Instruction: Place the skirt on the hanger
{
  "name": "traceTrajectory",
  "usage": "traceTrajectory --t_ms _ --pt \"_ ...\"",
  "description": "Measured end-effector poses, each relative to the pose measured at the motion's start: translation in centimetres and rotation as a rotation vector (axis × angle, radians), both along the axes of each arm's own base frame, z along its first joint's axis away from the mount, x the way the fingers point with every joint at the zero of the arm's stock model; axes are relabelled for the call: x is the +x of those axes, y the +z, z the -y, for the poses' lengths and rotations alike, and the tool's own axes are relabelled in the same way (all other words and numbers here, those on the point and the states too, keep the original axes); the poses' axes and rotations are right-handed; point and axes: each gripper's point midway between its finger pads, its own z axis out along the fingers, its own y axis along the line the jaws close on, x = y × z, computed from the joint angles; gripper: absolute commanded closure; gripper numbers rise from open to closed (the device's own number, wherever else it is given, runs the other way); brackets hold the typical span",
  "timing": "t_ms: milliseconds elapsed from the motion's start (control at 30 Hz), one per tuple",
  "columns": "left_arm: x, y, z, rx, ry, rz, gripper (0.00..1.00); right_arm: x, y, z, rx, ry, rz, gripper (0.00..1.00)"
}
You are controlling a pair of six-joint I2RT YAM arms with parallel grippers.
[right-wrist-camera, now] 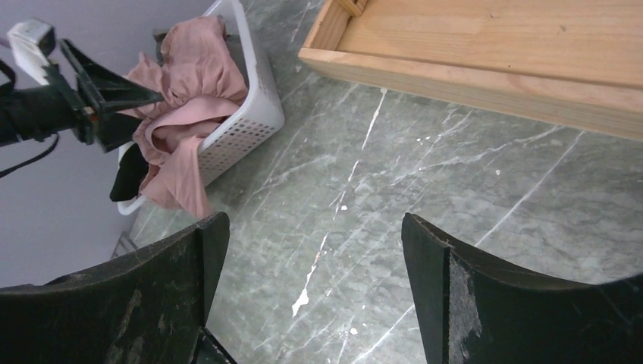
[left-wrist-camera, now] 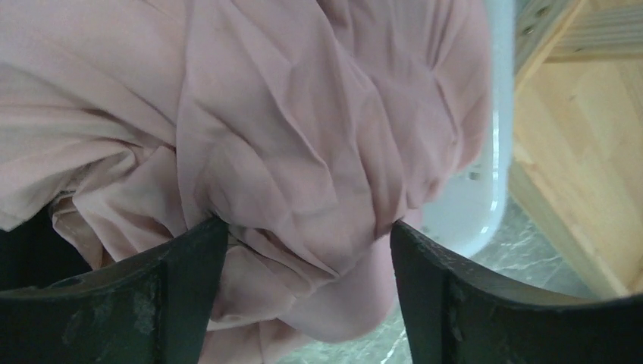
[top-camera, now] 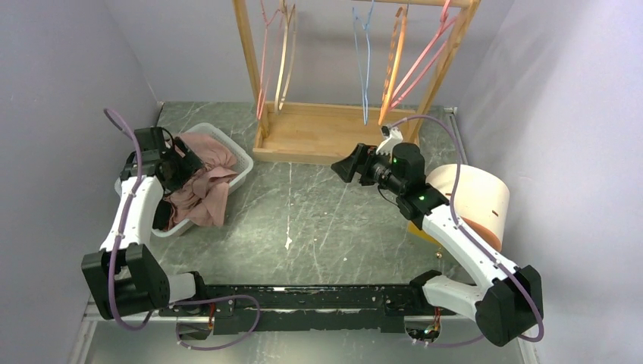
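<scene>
Skirt [top-camera: 205, 186], likely soft, light, limp cloth, bunched in basket [top-camera: 244, 161], spilling over its rim, best pinched at a raised fold; left gripper [left-wrist-camera: 307, 226] apart astride it, right gripper [right-wrist-camera: 315, 227] apart above surface [right-wrist-camera: 455, 189].

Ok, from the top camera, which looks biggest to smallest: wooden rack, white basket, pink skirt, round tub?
1. wooden rack
2. white basket
3. pink skirt and round tub look about alike; the right arm hides part of the tub.

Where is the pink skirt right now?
Seen from above, the skirt lies bunched in the white basket on the left, beside the wooden rack, beneath the left hand.
</scene>
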Motion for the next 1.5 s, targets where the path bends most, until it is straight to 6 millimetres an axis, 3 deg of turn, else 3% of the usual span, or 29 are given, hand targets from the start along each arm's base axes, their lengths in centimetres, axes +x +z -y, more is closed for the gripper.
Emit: traceTrajectory --t_ms 167,300,367,467,533,667,733,833,967,1100,1267,1500 --pt "0.1 -2.1 -0.1 -0.001 -0.014 -0.066 0.90 -0.1 -0.1 -0.4 0.021 0.002 -0.001 0.13" --pt "0.1 -1.5 -0.6 0.042 -0.035 -0.070 0.93 -0.1 0.3 -0.4 0.027 -0.002 0.010 0.13" --pt "0.7 0.7 -1.0 0.078 -0.040 -0.021 0.93 -0.2 0.7 -0.3 0.031 -0.004 0.020 0.13" --pt "1.6 6.6 -1.5 0.136 -0.042 0.116 0.93 -0.3 1.3 -0.2 0.034 -0.005 0.039 0.13" --pt "1.9 11.7 -1.5 0.169 -0.052 0.241 0.93 -0.3 1.7 -0.3 0.039 -0.003 0.052 0.13" --pt "1.1 22.9 0.3 0.198 -0.137 0.495 0.93 -0.5 3.1 -0.5 0.072 0.010 0.090 0.12" --pt "0.2 27.3 1.6 0.205 -0.196 0.596 0.93 -0.8 4.2 -0.7 0.098 0.026 0.119 0.12" --pt "-1.7 32.6 3.9 0.202 -0.299 0.729 0.93 -1.3 5.7 -1.1 0.132 0.060 0.158 0.12" --pt "-4.5 36.9 6.9 0.167 -0.434 0.846 0.93 -1.9 6.4 -1.7 0.154 0.110 0.176 0.12" --pt "-7.1 39.4 10.3 0.073 -0.577 0.922 0.93 -3.0 7.1 -2.4 0.165 0.187 0.189 0.09" --pt "-10.2 39.2 15.3 -0.098 -0.816 0.937 0.93 -4.4 8.3 -3.0 0.182 0.269 0.236 0.04" --pt "-12.0 38.7 18.0 -0.224 -0.983 0.918 0.93 -6.2 8.6 -3.8 0.219 0.369 0.273 0.04"
